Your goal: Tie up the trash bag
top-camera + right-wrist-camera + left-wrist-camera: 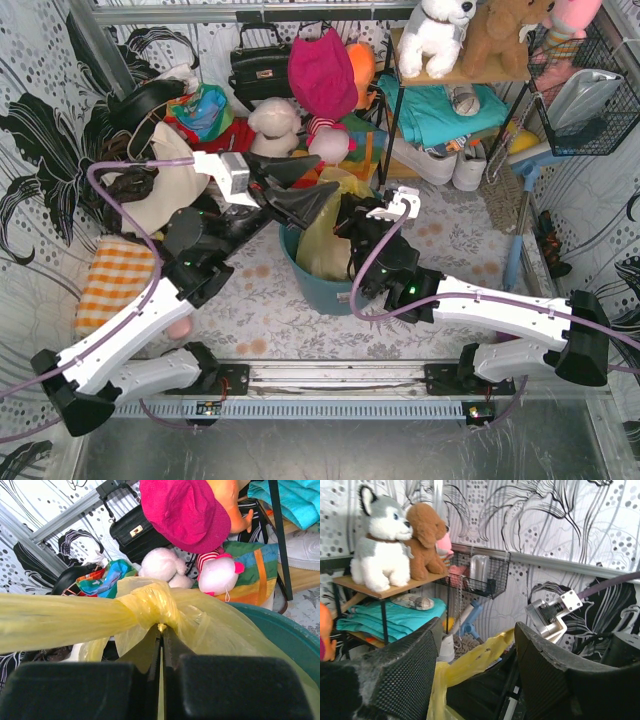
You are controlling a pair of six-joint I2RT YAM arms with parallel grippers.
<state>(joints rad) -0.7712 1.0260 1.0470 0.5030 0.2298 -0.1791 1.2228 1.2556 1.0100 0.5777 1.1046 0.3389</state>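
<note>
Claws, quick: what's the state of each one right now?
Left claw: open, trash bag strip runs between, ungripped.
Right claw: closed on the trash bag just under its knot.

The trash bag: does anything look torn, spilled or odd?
Nothing stands out. The trash bag sits in the teal bin, tied at the top; the right gripper pinches plastic just under the knot. No tear or spill shows.

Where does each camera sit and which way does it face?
Top external: above and behind, looking down on both arms, trash bag and teal bin.
Left wrist: on the left gripper, facing the plush-dog shelf between its open fingers.
Right wrist: on the right gripper, facing the bag's knot over its shut fingers.
Shared: all show the trash bag.
</note>
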